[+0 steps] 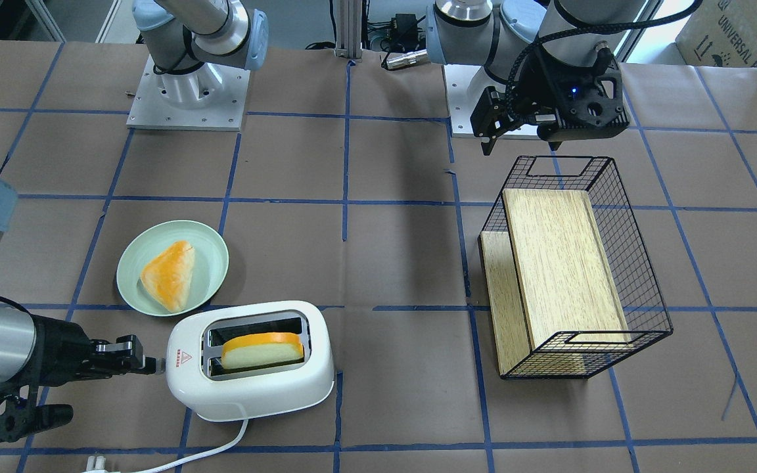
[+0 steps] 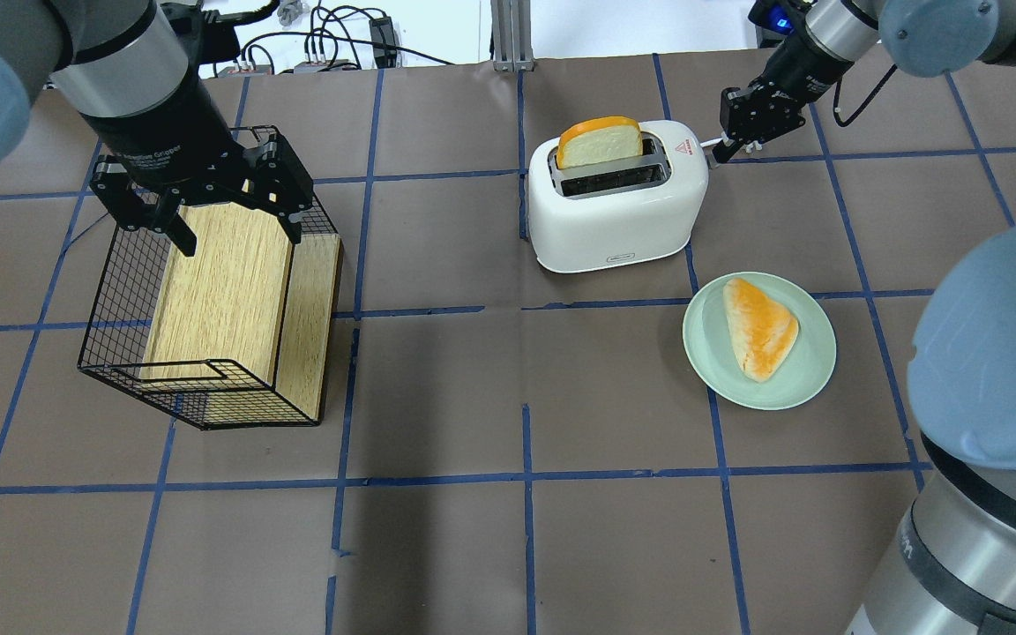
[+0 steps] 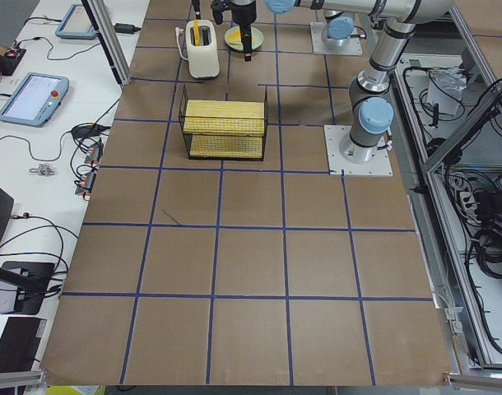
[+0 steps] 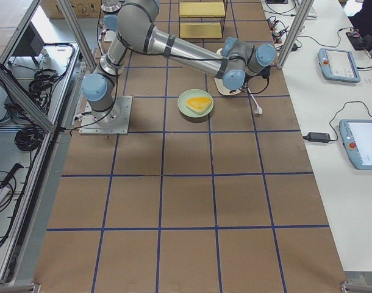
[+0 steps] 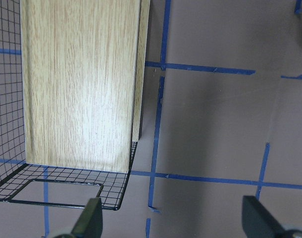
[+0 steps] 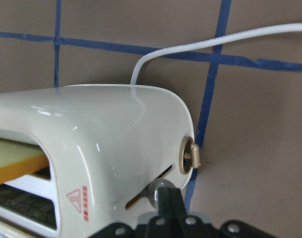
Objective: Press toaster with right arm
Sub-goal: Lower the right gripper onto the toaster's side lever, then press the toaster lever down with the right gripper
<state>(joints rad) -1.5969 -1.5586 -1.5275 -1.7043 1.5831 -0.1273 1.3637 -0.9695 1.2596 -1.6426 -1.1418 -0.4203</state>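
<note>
The white toaster (image 1: 253, 381) stands at the table's far side (image 2: 614, 212), with a slice of bread (image 1: 263, 351) sticking up from one slot. My right gripper (image 1: 150, 363) is shut and its tip is at the toaster's end face, below the red triangle mark (image 2: 683, 148). In the right wrist view the shut fingertips (image 6: 168, 198) touch the grey lever knob (image 6: 158, 187) next to the gold dial (image 6: 188, 157). The white cord (image 6: 215, 47) runs off behind. My left gripper (image 2: 239, 231) is open and empty above the basket.
A wire basket (image 1: 641, 276) holding a wooden board (image 2: 226, 291) lies under the left gripper (image 5: 173, 223). A green plate (image 1: 129, 263) with a triangular piece of bread (image 2: 759, 326) sits beside the toaster. The cord's plug (image 1: 96, 463) lies on the table top.
</note>
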